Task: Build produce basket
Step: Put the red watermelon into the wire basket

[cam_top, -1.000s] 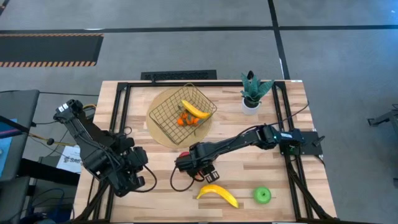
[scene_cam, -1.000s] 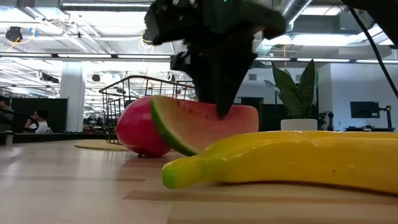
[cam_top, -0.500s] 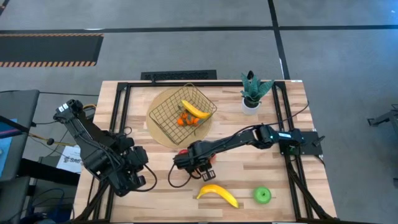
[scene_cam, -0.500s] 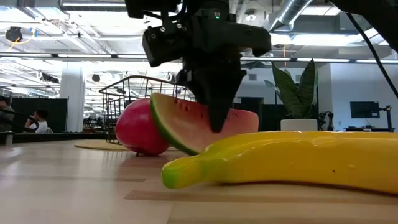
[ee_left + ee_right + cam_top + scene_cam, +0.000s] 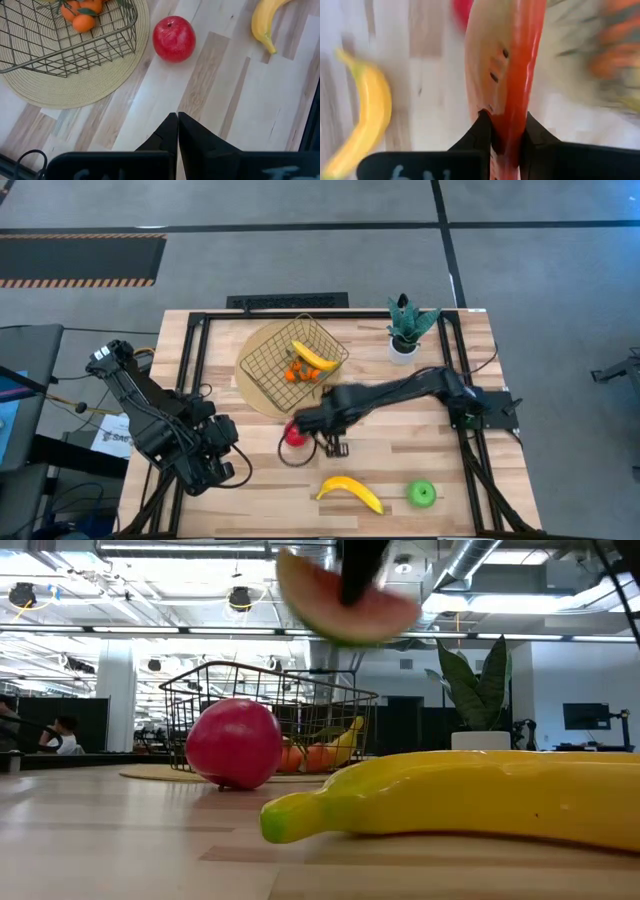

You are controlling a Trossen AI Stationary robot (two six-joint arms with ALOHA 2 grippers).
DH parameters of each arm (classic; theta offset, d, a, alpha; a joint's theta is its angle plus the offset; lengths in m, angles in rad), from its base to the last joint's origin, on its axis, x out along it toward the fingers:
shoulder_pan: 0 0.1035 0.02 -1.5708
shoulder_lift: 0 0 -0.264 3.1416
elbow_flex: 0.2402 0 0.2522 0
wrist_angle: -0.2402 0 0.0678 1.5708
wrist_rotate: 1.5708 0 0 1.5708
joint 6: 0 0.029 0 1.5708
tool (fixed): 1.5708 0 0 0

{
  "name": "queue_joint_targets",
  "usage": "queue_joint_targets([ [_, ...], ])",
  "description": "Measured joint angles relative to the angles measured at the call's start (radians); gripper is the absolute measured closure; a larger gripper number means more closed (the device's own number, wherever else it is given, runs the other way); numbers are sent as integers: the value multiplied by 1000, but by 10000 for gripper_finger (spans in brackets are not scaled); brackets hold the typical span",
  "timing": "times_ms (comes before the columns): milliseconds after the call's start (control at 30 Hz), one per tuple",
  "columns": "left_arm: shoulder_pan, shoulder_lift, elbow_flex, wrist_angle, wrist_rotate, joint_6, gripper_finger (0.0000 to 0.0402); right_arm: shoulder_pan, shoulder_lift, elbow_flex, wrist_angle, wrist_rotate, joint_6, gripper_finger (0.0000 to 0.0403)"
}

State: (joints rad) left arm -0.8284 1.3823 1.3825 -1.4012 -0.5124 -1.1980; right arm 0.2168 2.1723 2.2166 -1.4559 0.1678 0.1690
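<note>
My right gripper (image 5: 506, 131) is shut on a watermelon slice (image 5: 345, 602), red with a green rind, high above the table between the red apple (image 5: 294, 436) and the wire basket (image 5: 270, 365). The basket stands on a round tan mat (image 5: 252, 395). Inside it lie a banana (image 5: 313, 356) and small orange pieces (image 5: 297, 374). A second banana (image 5: 350, 492) and a green apple (image 5: 422, 494) lie near the front edge. My left gripper (image 5: 177, 131) waits shut at the near left, holding nothing. My right gripper pinches the watermelon slice's two flat faces (image 5: 506, 112) between its two fingers (image 5: 483, 129). The fingers come from above, pointing down (image 5: 353, 568). The slice hangs lifted clear of the table, its curved rind (image 5: 330, 632) downward.
A potted plant (image 5: 405, 330) stands at the far right of the table. A black frame rail (image 5: 200, 350) runs along the table's sides. Bare wood lies between the red apple (image 5: 173, 38) and the near banana (image 5: 265, 20).
My right gripper has risen from the table with the watermelon slice and shifted toward the basket, rolling as it went. The slice, which rested on the wood beside the red apple, now hangs clear above it. The apple and the near banana have stayed put.
</note>
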Motion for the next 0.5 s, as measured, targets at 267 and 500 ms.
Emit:
queue_joint_targets([
  [267,0,0,0,1,-3,7,401,-164,-218,2,198,109,4,356],
  [500,0,0,0,3,-23,11,401,-342,-205,2,463,-38,-70,356],
])
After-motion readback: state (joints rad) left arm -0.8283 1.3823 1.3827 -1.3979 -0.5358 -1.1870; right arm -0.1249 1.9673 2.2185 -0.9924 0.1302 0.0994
